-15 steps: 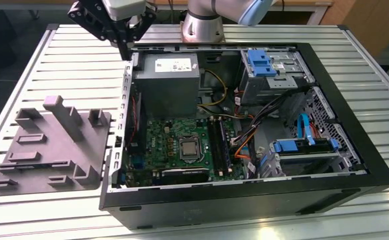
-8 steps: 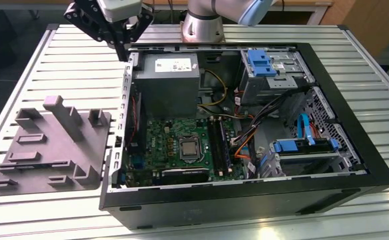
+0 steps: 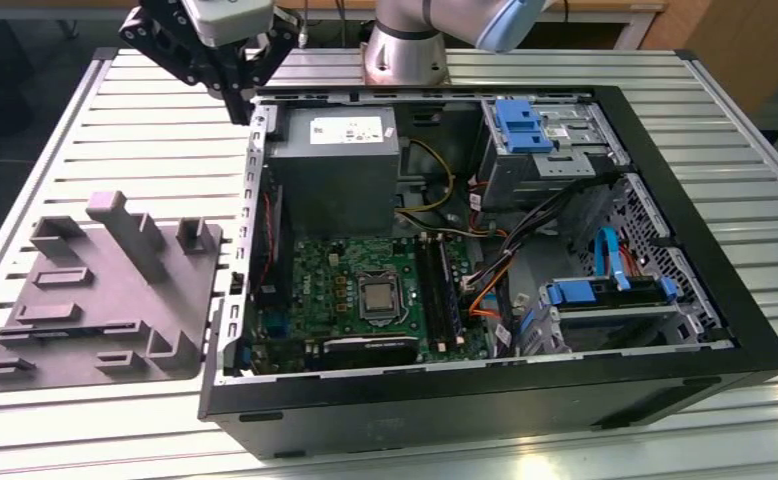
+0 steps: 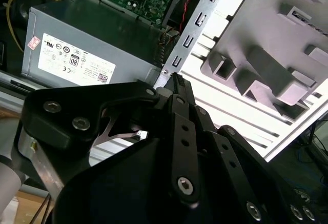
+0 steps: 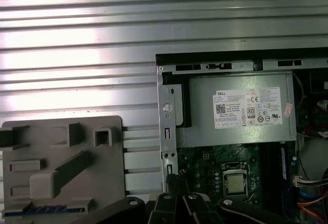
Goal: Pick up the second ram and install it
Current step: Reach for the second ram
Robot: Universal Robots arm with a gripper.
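Observation:
The second ram (image 5: 43, 209) shows as a thin dark strip lying in a slot at the near end of the grey tray (image 5: 61, 183); in the exterior view it (image 3: 69, 329) is a dark line low in that tray (image 3: 122, 300). My gripper (image 3: 245, 112) hangs above the far left corner of the open computer case, away from the tray. Its black fingers meet at their tips (image 4: 173, 78), shut with nothing between them, and they also show in the first wrist view (image 5: 174, 180). The green motherboard (image 3: 349, 270) has long black slots (image 3: 436, 290) beside the processor.
A grey power supply (image 3: 329, 150) sits in the case under the gripper, also in both wrist views (image 4: 87, 49) (image 5: 241, 106). Blue drive brackets (image 3: 523, 125) and orange cables (image 3: 489, 290) fill the case's right side. Everything rests on a ribbed metal table (image 3: 136, 120).

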